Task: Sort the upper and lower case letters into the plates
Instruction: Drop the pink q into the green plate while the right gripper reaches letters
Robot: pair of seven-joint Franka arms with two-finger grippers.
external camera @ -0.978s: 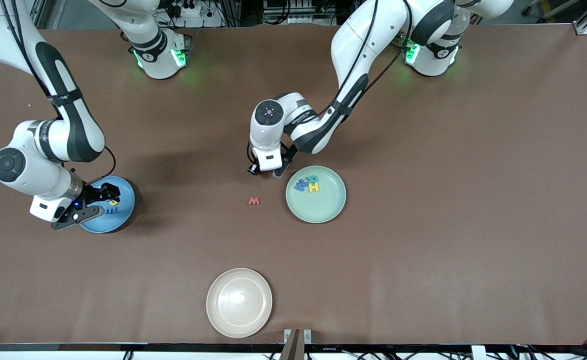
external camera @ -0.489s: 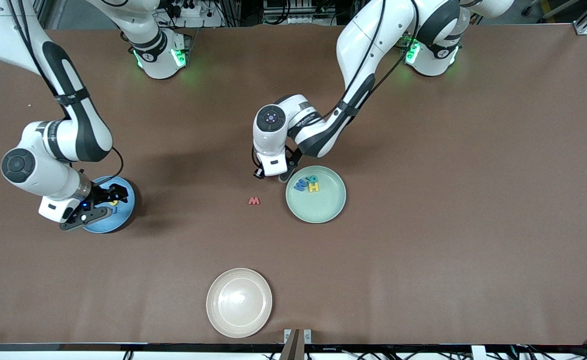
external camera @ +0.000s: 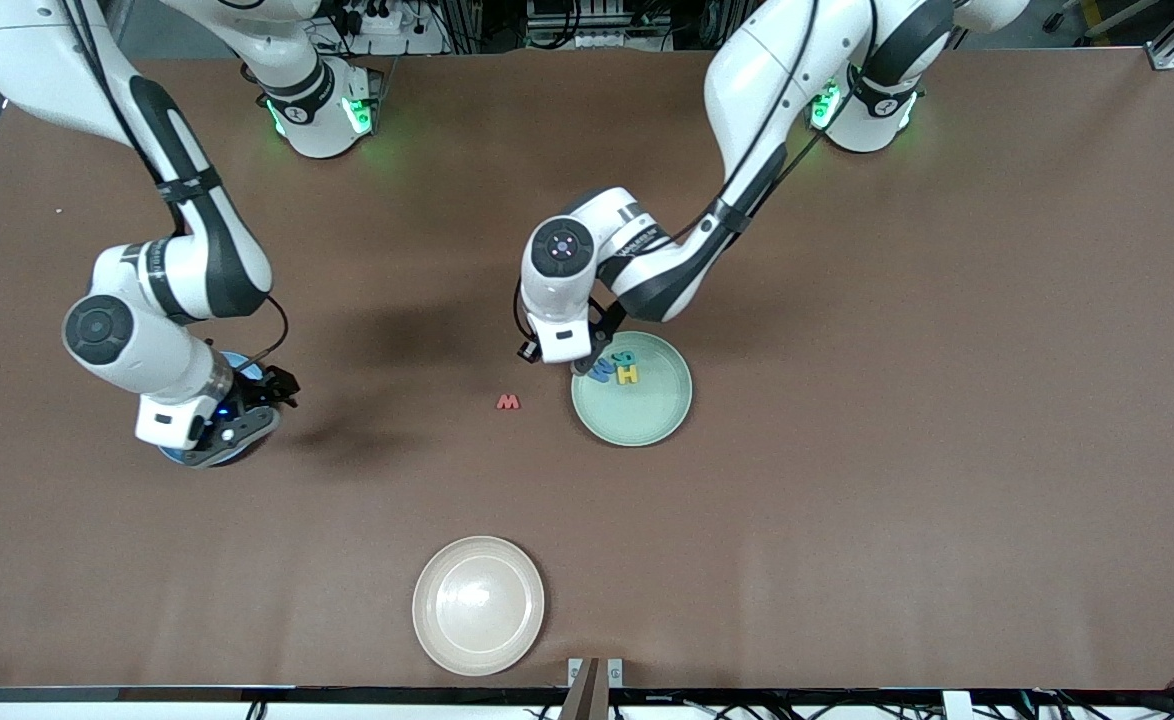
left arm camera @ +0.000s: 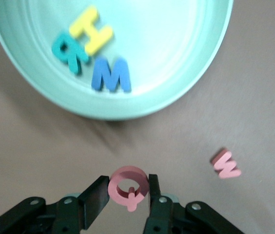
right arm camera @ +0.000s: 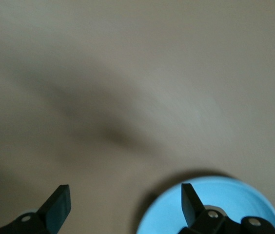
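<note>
My left gripper (external camera: 587, 362) (left arm camera: 127, 191) hangs over the rim of the mint green plate (external camera: 647, 420) (left arm camera: 176, 58), on the right arm's side. It is shut on a pink letter Q (left arm camera: 128, 186). In that plate lie a blue M (external camera: 602, 371) (left arm camera: 111, 75), a yellow H (external camera: 628, 375) (left arm camera: 91, 30) and a teal R (external camera: 625, 357) (left arm camera: 70, 52). A red W (external camera: 508, 402) (left arm camera: 226, 164) lies on the table beside the plate. My right gripper (external camera: 257, 405) (right arm camera: 123, 204) is open and empty over the edge of the blue plate (external camera: 171, 454) (right arm camera: 235, 207), which the arm mostly hides.
A cream plate (external camera: 478, 605) with nothing in it sits near the table's front edge. Bare brown table lies between the blue plate and the red W.
The left gripper has carried the Q sideways from beside the mint plate to over its rim. The right arm has swung toward the table's middle and now covers the blue plate's letters.
</note>
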